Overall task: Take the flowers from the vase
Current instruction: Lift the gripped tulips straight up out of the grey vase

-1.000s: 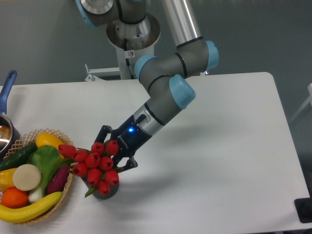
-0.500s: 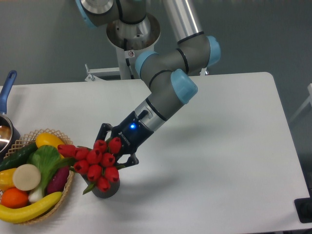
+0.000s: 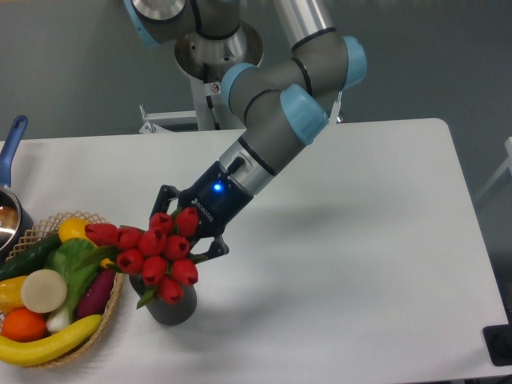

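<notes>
Nearest the camera and down to the left of the pincer, a wicker basket sits at the desk's front left corner, holding a yellow banana, an orange, a pale round slice, a purple piece, a cucumber and a leafy green. Just right of the basket and directly below the pincer stands the vase, a small dark grey cylinder on the white desk top; its mouth is hidden by the blooms.

The flowers, a cluster of red tulip buds with green leaves, lie tilted above the vase, heads spreading left over the basket rim. The stems cannot be seen clearly, so whether their ends are inside the vase cannot be told. The pincer's dark fingers stand either side of the bunch just behind the buds; it appears closed around the flowers, though the contact itself is covered by the blooms. A blue light glows on the wrist above and right of it.

From there the grey arm with pale blue joints rises up and right out of the picture's top edge. Far left of the pincer, a pot with a blue handle shows at the desk edge.
</notes>
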Motion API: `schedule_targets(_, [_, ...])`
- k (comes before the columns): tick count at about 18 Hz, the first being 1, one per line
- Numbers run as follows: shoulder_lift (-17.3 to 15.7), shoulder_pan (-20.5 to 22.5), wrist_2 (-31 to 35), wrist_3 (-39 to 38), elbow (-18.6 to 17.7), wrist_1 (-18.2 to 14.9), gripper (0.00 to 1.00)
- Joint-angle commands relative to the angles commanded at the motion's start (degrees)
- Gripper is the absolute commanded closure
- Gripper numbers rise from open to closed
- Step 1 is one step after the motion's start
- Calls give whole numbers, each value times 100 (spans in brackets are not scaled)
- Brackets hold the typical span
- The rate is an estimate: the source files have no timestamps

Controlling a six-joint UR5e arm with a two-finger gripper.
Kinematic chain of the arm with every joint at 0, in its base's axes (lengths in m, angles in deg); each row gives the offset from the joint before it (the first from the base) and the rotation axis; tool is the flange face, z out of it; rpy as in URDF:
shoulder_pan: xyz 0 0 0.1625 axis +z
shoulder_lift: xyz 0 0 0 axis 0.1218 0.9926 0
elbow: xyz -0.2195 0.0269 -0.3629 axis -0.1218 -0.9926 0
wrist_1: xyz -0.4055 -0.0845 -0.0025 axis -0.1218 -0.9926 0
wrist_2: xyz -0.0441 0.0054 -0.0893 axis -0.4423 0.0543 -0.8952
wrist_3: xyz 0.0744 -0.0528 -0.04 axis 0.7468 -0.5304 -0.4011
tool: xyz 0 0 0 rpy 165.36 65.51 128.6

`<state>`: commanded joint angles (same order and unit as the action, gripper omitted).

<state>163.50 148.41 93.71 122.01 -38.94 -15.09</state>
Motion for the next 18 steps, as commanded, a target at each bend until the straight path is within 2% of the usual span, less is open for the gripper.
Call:
schedule_targets(7, [-97,141,-26,-228,299,0,61])
schedule_targets(13, [-308,272,-114,-554,527,-61,61])
schedule_targets(18, [-501,396,-88,-642,545,-79,61])
